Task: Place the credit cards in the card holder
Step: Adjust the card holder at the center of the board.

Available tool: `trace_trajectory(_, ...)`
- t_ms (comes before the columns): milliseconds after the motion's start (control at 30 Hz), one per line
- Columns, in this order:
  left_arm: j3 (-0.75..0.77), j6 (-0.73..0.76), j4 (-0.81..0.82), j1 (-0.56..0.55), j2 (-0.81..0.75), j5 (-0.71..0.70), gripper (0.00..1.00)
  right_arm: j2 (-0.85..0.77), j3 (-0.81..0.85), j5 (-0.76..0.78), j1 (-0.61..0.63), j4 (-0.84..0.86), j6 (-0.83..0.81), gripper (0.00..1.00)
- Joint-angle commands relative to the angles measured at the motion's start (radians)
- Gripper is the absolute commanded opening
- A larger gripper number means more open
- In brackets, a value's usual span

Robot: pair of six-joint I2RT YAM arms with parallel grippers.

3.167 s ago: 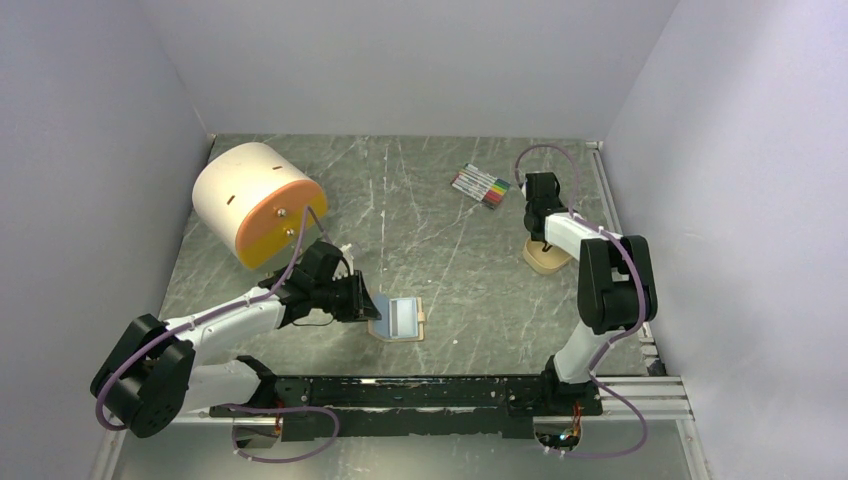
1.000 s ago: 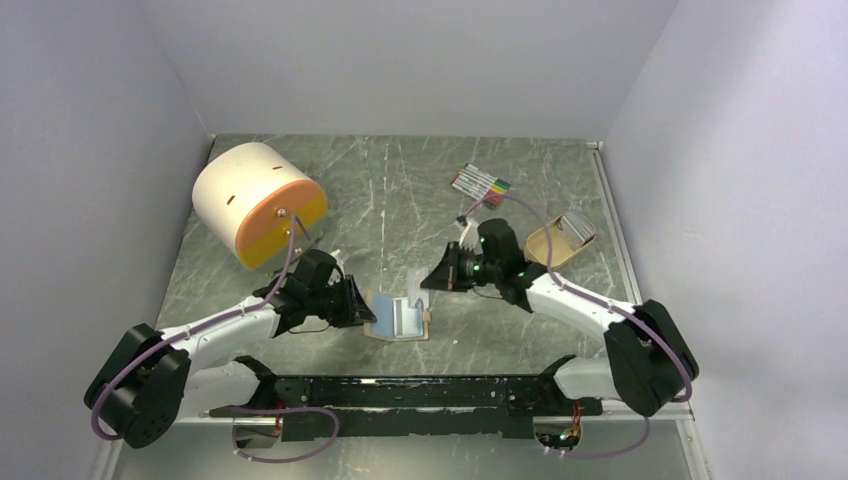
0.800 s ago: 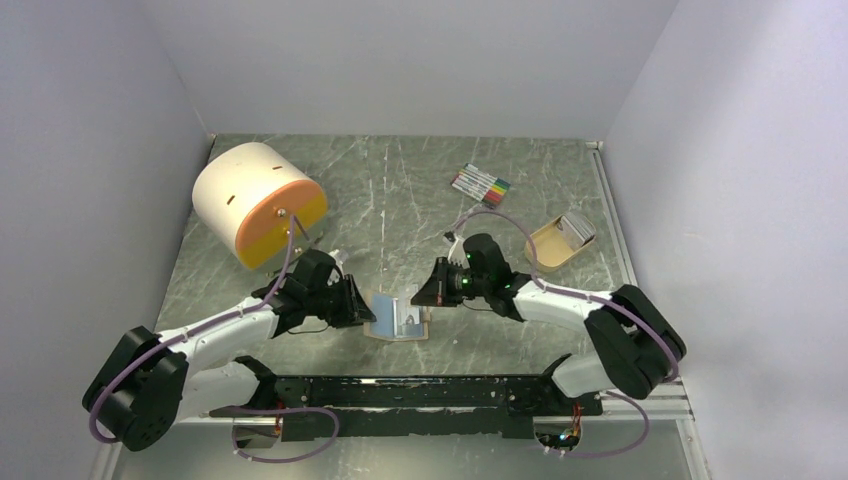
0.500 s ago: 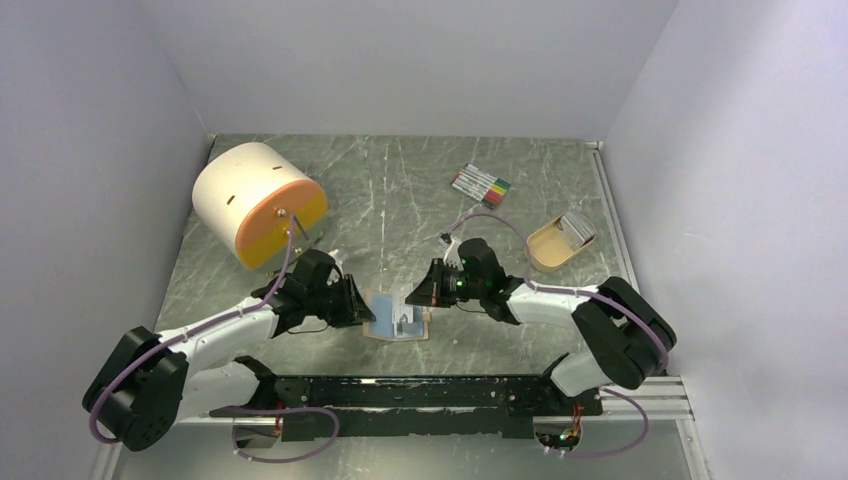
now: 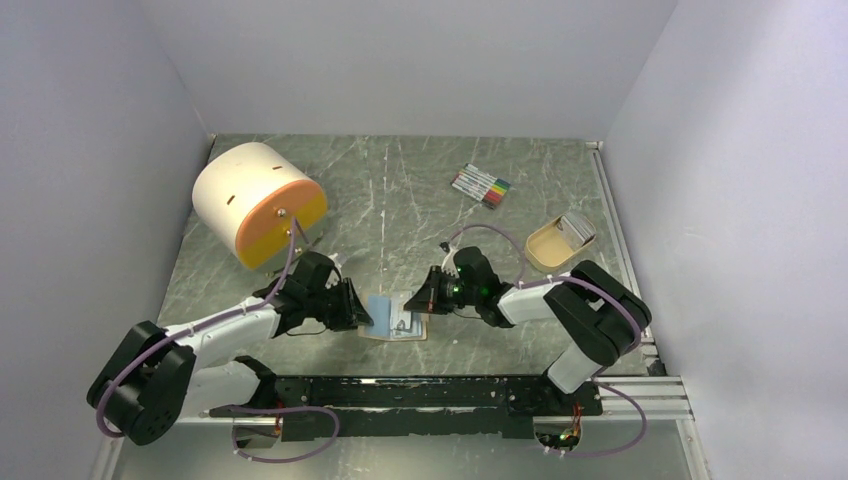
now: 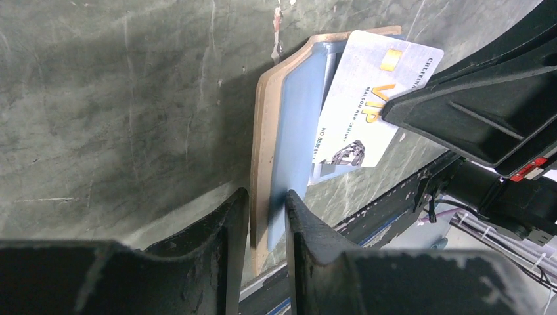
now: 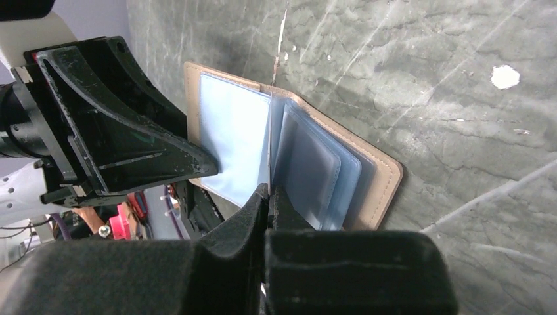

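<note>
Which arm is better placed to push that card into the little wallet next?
The right. The right gripper is shut on the VIP card, whose edge sits at the open card holder. The left gripper is busy pinching the holder's near edge.

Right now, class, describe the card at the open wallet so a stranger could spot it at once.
On the dark marbled table, near the middle of its front edge, lies an open tan leather-look card holder with pale blue sleeves. The whitish plastic credit card sits among those sleeves, pinched by the right fingers; unlike the sleeves it is opaque, with gold VIP lettering.
</note>
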Motion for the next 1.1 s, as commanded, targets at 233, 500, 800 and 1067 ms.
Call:
trace_trajectory(233, -0.009, 0.023, 0.023, 0.008, 0.002, 0.010, 0.29, 0.074, -0.056, -0.037, 0.025, 0.225, 0.106, 0.00)
trace_trajectory(500, -0.031, 0.022, 0.073, 0.008, 0.024, 0.030, 0.11, 0.027, -0.053, -0.012, 0.024, 0.162, 0.088, 0.00)
trace_trajectory(800, -0.107, -0.150, 0.473, 0.004, 0.093, 0.212, 0.09, -0.181, -0.018, 0.128, -0.010, -0.170, -0.053, 0.00)
trace_trajectory(1067, -0.102, -0.223, 0.598, -0.020, 0.187, 0.215, 0.11, -0.229, -0.078, 0.111, -0.053, -0.154, -0.044, 0.00)
